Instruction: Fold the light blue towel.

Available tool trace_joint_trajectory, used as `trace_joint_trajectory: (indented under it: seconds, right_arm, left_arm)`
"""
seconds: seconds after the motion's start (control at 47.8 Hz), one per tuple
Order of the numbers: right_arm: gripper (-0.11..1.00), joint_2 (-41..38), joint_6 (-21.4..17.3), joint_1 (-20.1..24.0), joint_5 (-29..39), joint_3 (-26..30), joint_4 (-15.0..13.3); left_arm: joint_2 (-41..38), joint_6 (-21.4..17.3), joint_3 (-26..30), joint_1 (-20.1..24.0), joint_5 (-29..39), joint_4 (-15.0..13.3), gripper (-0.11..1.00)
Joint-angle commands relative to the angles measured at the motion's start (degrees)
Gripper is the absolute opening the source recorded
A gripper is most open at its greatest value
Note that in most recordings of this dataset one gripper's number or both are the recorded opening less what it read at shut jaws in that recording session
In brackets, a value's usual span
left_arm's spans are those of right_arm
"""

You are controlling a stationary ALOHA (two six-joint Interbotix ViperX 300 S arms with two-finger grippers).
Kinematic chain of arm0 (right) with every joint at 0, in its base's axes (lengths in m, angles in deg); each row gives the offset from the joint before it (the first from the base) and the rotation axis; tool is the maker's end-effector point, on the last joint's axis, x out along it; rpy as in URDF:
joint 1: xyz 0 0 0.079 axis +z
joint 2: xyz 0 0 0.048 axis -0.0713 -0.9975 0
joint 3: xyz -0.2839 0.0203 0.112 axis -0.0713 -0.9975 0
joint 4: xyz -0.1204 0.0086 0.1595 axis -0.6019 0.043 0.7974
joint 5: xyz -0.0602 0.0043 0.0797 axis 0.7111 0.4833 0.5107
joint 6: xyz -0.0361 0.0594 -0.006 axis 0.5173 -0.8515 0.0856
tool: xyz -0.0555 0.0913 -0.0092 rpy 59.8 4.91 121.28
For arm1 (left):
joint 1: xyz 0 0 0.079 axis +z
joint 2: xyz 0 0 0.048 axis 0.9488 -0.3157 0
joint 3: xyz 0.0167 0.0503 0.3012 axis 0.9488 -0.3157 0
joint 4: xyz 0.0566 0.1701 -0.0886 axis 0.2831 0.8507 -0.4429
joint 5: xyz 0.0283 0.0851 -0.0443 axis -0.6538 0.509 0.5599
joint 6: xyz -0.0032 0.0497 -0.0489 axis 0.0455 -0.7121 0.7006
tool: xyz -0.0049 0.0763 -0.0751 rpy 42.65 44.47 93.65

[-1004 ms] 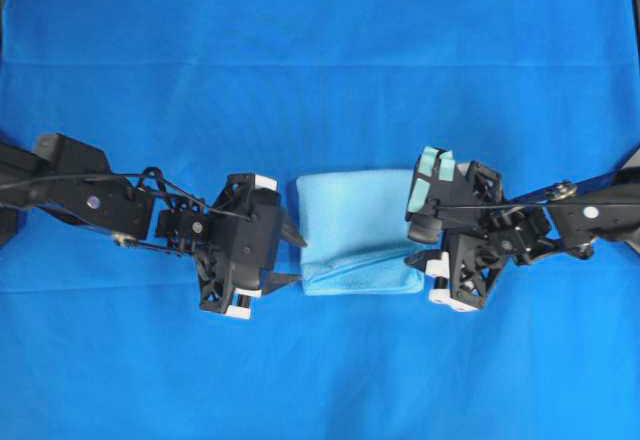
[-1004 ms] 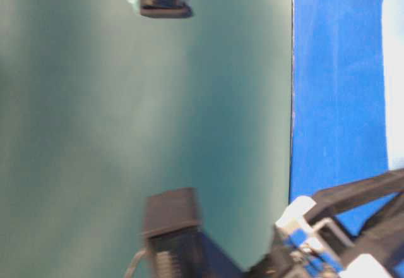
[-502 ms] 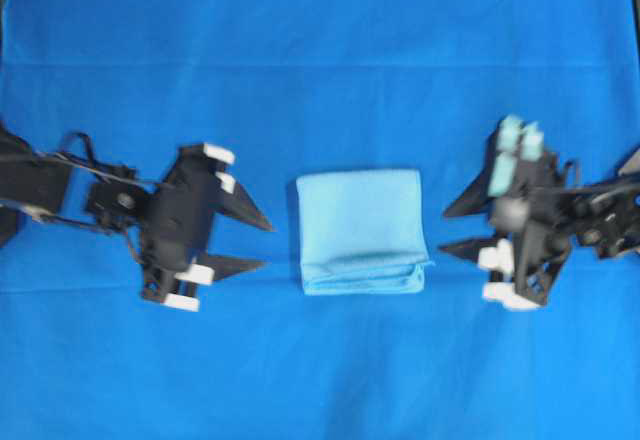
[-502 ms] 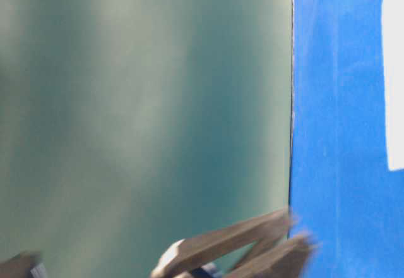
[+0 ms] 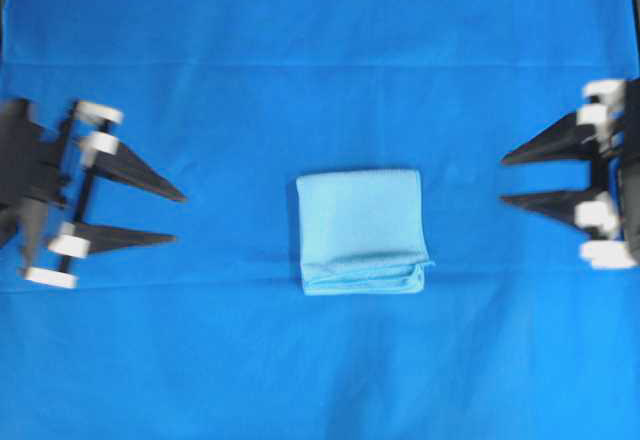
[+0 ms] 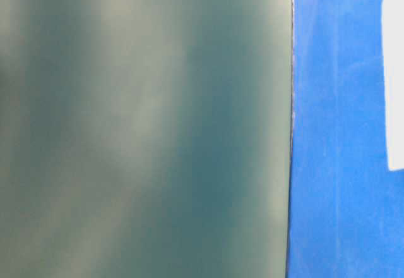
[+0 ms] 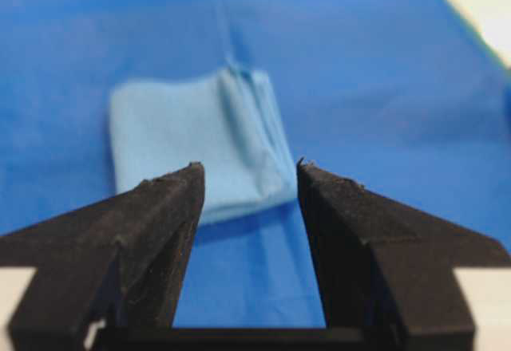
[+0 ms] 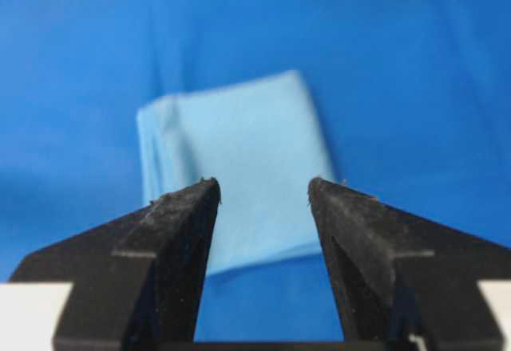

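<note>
The light blue towel point(image 5: 360, 230) lies folded into a small layered rectangle at the middle of the deep blue table covering point(image 5: 320, 20), its stacked edges along the near side. It also shows in the left wrist view as the towel point(image 7: 192, 140) and in the right wrist view as the towel point(image 8: 239, 151). My left gripper point(image 5: 180, 218) is far left, open and empty, tips facing the towel. My right gripper point(image 5: 503, 180) is far right, open and empty.
The blue covering spreads over the whole table, with a faint crease line point(image 5: 320, 63) across the far part. In the table-level view a grey-green wall point(image 6: 145, 126) fills the left, meeting the blue cloth at a straight edge.
Both grippers drew back from the towel's sides, left arm leftward and right arm rightward, to the frame edges. The towel's raised near corner settled flat. Both arms have left the table-level view.
</note>
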Motion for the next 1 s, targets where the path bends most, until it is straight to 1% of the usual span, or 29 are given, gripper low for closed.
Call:
trace_joint_trajectory:
  seconds: [0.0,0.063,0.23,0.356,0.502,0.607,0.711,0.795,0.983]
  right_arm:
    - [0.55,4.13,0.09,0.09,0.44,-0.70,-2.02]
    - [0.55,7.38,-0.09,0.09,1.14,-2.46,-3.25]
    - [0.55,13.80,-0.70,-1.05,1.58,-7.73,-5.19]
    - [0.55,17.05,-0.88,-3.60,1.41,-11.07,-5.36]
    - [0.55,19.16,-1.85,-7.73,0.09,-14.15,-5.36]
    - [0.54,19.34,-2.20,-11.07,-3.87,-16.96,-5.27]
    - [0.54,18.81,-2.20,-13.27,-8.26,-18.90,-4.92]
    - [0.54,17.84,-2.20,-13.97,-10.46,-19.42,-4.66]
    - [0.54,16.96,-2.20,-13.97,-10.81,-19.86,-4.39]
  left_arm:
    - [5.27,-0.18,-1.49,0.62,0.26,-0.09,0.48]
    - [8.70,-0.18,-3.52,1.49,0.62,-0.09,0.48]
    - [17.14,-0.18,-9.23,4.75,1.32,-0.09,0.48]
    - [22.59,-0.09,-13.80,7.21,1.32,-0.09,0.48]
    - [26.89,0.53,-17.58,9.05,1.41,-0.09,0.48]
    - [28.21,0.79,-19.07,9.76,1.41,-0.09,0.48]
    - [27.95,0.79,-19.42,9.93,1.41,-0.09,0.48]
    - [27.86,0.79,-19.51,9.84,1.41,-0.18,0.48]
    - [27.86,0.88,-19.51,9.84,1.41,-0.18,0.48]
